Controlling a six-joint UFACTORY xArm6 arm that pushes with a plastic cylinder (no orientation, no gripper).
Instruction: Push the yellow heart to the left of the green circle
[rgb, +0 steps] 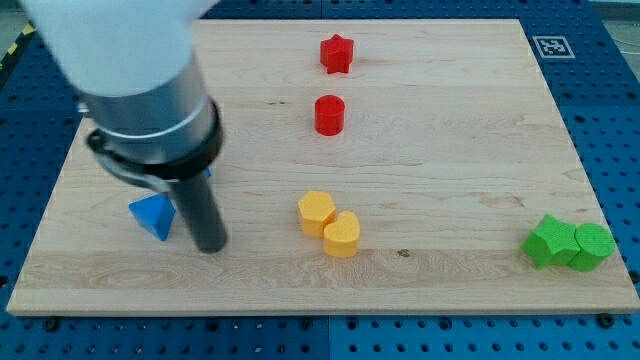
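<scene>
Yellow heart (342, 235) sat on the wooden board (450, 130), low and a little to the view's right of centre. It touched a yellow hexagon (316, 212), which lay just up and to its left. Green circle (594, 246) was at the board's lower right corner, well apart from the heart. It was pressed against a green star (551, 241) on its left side. Red star (337, 54) was near the view's top, with a red cylinder (329, 115) just below it, the two not touching.

No fingers on this rig, so nothing was gripped. Rod ended in my tip (211, 248), which rested on the board at the view's lower left. A blue triangle (153, 216) lay just to the left of my tip; whether it touched the rod could not be told. Tip stood well to the left of the yellow pair, with bare wood between.
</scene>
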